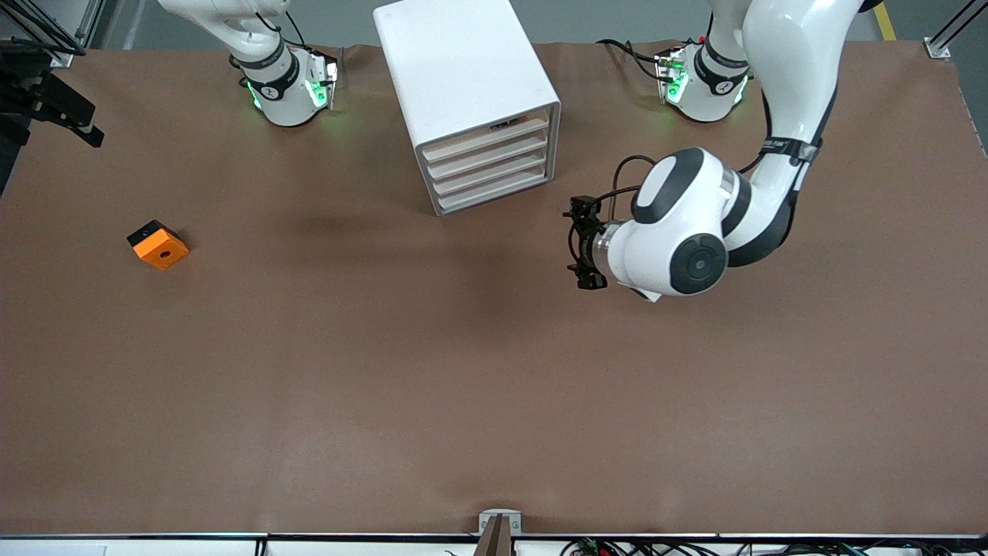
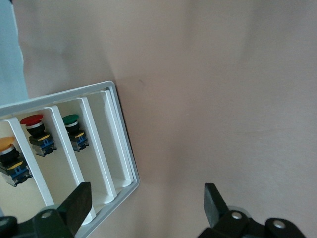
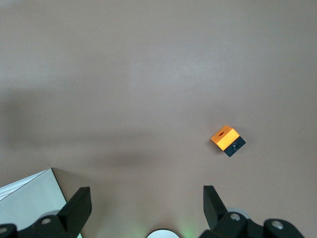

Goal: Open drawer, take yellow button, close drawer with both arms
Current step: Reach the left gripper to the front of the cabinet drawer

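Inside the white cabinet (image 2: 121,129): yellow button (image 2: 10,157) in one drawer (image 2: 34,181), red button (image 2: 35,131) and green button (image 2: 73,130) in the next two. Left gripper (image 2: 146,203) wide open, up beside the cabinet. Right gripper (image 3: 146,203) wide open, waiting high over the table (image 3: 148,74).

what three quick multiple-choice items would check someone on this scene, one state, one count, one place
1. The left gripper and right gripper are:
A both shut
B both open, empty
C one shut on a block

2. Drawer fronts on the white cabinet:
A two
B four
C six

3. The orange block lies:
A on the table, toward the right arm's end
B on top of the cabinet
C in the left gripper

Key:
1 B, each wrist view shows fingers wide apart with nothing between.
2 B, four cream fronts are stacked.
3 A, it sits alone on the table, nearer the camera than the cabinet.
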Available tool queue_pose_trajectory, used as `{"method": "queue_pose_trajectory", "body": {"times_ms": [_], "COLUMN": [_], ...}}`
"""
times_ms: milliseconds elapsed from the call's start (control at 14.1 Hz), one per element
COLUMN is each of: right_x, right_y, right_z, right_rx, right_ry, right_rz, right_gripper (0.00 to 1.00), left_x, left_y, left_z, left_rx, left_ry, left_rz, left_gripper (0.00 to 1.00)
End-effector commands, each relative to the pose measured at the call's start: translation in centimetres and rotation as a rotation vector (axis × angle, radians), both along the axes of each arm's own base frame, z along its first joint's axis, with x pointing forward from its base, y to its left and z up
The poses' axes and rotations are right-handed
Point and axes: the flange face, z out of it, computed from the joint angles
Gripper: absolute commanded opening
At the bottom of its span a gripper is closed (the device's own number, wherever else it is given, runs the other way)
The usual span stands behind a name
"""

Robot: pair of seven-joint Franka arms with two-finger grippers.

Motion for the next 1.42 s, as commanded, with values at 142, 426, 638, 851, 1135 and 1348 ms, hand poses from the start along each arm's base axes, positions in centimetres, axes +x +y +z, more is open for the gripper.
{"method": "queue_pose_trajectory", "body": {"times_ms": [142, 426, 638, 851, 1135, 1348], "right_x": [-0.6, -0.6, -0.6, -0.5, -0.4, -0.3], "right_y": [-0.2, -0.1, 0.0, 0.1, 0.0, -0.2], "right_z": [0.3, 0.3, 0.3, 0.4, 0.8, 0.8], "right_rx": [0.003, 0.001, 0.003, 0.001, 0.001, 0.003], "right_ry": [-0.001, -0.001, -0.004, -0.007, -0.015, -0.015], "right_rz": [0.001, 0.004, 0.004, 0.007, 0.005, -0.016], "right_gripper": [1.00, 1.00, 1.00, 1.00, 1.00, 1.00], "left_x": [-2.3, -3.4, -3.8, -5.3, -7.3, -7.6], "left_y": [-4.2, -5.0, -5.7, -6.9, -8.5, -9.2], "left_z": [-0.8, -1.6, -3.2, -5.7, -7.7, -9.6], "left_rx": [0.034, -0.001, -0.026, -0.035, -0.082, -0.126], "left_ry": [0.049, 0.153, 0.216, 0.326, 0.494, 0.602], "left_rz": [0.013, 0.018, 0.029, 0.012, 0.014, 0.067], "left_gripper": [1.00, 1.00, 1.00, 1.00, 1.00, 0.96]}}
